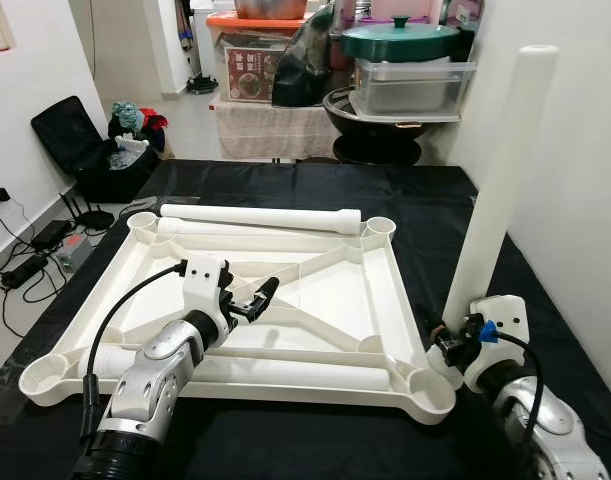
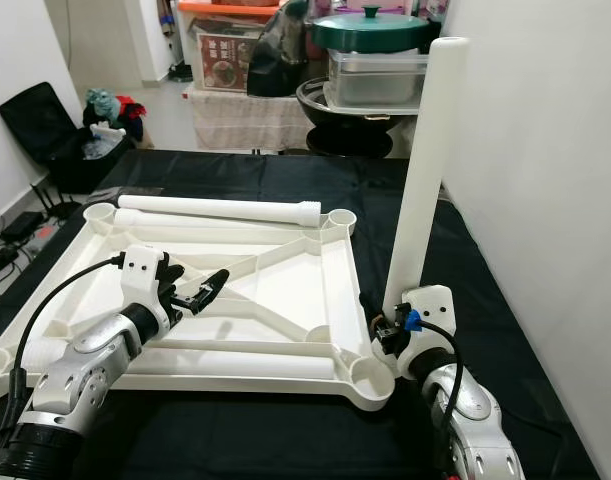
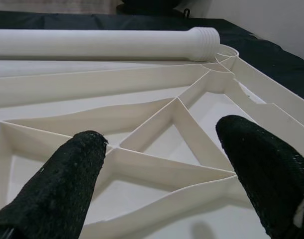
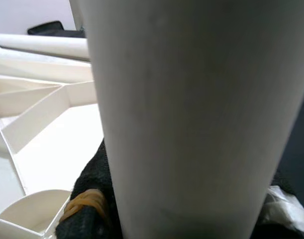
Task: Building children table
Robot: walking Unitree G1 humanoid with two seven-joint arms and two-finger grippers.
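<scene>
White ribbed tabletop (image 1: pixel 335 290) upside down; leg (image 1: pixel 500 180) upright

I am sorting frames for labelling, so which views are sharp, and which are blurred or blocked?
Left and right eye views: sharp and evenly lit, table top crisp. Left wrist view: ribs sharp, near black fingers slightly soft. Right wrist view: upright leg so close that it blocks most of the frame and looks soft.

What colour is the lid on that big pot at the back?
Dark green; the pot lid shows best in the left eye view.
</scene>
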